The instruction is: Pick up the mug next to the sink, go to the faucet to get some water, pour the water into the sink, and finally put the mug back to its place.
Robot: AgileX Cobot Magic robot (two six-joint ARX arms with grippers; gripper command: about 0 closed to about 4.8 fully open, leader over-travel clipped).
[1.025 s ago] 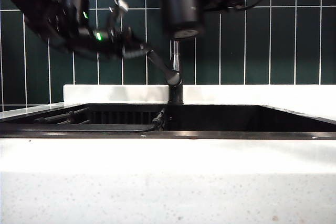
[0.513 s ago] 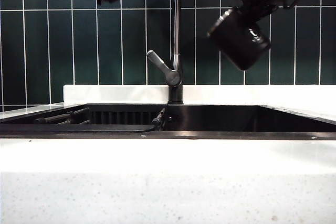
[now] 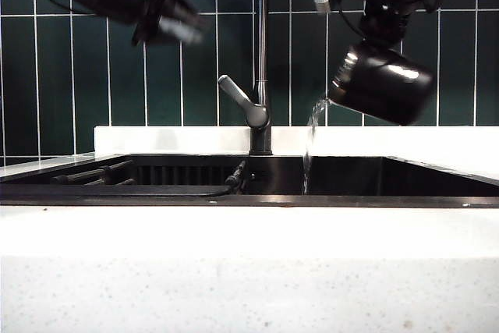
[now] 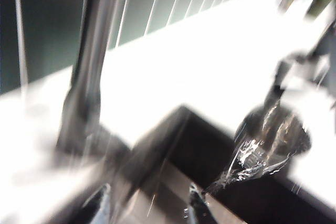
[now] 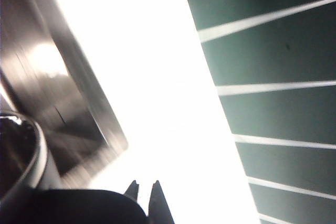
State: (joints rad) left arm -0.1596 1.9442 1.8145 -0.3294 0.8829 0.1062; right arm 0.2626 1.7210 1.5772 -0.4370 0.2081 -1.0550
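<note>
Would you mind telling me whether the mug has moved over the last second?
Yes. The mug, held by the right gripper, went from in front of the faucet rightward and lower, tipping over the sink.

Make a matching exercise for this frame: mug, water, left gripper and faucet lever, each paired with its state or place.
Things:
1. mug
2. water
3. left gripper
4. faucet lever

States:
A. open, raised left of the faucet, holding nothing
B. falling into the sink
C. tipped over, held by the right gripper
D. angled up and to the left in the exterior view

Pairs: 1-C, 2-B, 3-A, 4-D
</note>
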